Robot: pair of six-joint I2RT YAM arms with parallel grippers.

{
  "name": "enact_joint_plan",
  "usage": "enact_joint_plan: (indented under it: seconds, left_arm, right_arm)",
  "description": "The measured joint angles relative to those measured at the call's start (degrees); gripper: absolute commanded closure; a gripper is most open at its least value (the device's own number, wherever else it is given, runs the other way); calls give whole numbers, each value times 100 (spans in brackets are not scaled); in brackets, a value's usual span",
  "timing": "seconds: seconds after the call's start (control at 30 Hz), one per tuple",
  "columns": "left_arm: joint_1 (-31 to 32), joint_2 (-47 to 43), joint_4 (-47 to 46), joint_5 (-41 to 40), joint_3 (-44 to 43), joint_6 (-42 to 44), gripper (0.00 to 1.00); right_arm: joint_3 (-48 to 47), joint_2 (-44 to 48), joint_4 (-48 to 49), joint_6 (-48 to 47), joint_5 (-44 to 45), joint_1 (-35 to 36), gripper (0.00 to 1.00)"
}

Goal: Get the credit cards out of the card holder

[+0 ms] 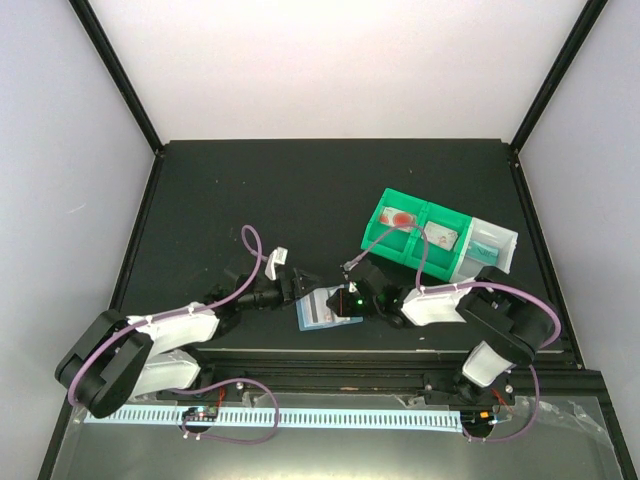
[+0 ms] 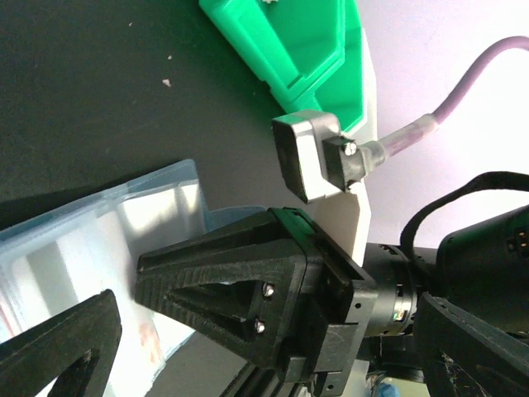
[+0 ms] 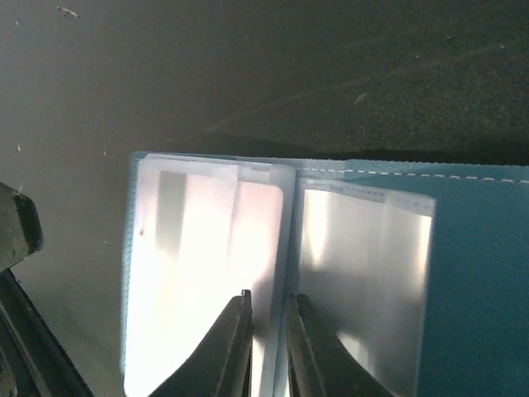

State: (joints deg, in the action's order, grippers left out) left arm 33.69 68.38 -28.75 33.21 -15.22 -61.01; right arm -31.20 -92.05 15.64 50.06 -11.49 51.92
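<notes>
1. Right gripper (image 3: 269,299) sits directly over the open card holder (image 3: 475,281), its fingers drawn to a narrow slit astride the pale edge by the centre fold. Whether they pinch that edge I cannot tell.
2. Left gripper (image 1: 298,287) is spread wide and holds nothing. It sits just beside the holder's left edge, so the right arm is the nearer one.
3. Lying flat between the two grippers at the near side of the table, the card holder has its fold running along the right fingers' line of reach.
4. A whitish credit card (image 3: 207,256) fills the left pocket, just left of the fingers. Its long axis lies parallel to the fold, so a pull probably has to follow that line.
</notes>
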Motion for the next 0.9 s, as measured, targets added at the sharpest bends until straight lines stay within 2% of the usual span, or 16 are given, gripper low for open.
enact_joint_plan:
  seconds: [0.13, 0.27, 0.9]
  left_arm:
    - [0, 2, 46, 4, 7, 52, 1]
    - [0, -2, 48, 4, 44, 76, 1]
    - [0, 225, 70, -39, 227, 186, 1]
  right_arm:
    - [0, -48, 17, -11, 2, 0, 96]
    - [57, -79, 160, 37, 0, 0, 98]
    - [87, -251, 540, 297, -105, 0, 99]
